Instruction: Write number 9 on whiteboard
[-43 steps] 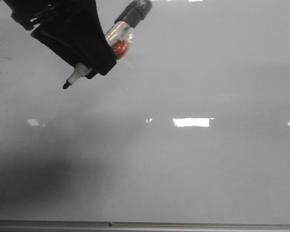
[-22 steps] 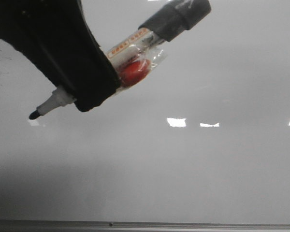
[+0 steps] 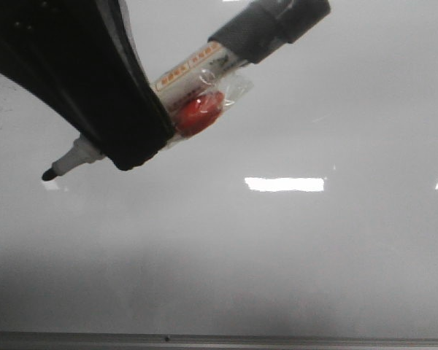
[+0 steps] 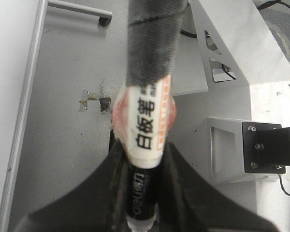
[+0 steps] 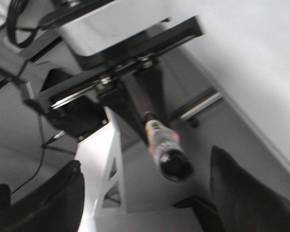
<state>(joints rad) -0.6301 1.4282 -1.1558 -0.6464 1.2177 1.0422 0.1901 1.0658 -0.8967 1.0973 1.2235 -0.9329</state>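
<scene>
We see the left gripper [image 3: 124, 142] clamped on a whiteboard marker [image 3: 204, 80], its black tip [image 3: 50, 174] pointing down-left at the whiteboard [image 3: 292, 255], though we cannot tell whether it touches. The board fills the front view, with its grey edge strip [image 3: 277, 340] along the bottom. In the right wrist view, the right gripper [image 5: 145, 198] has its jaws wide apart, holding nothing

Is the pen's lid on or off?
Off the writing end. In the front view the marker shows its bare dark tip, held by the left tool. The black cap sits on its back end.
</scene>
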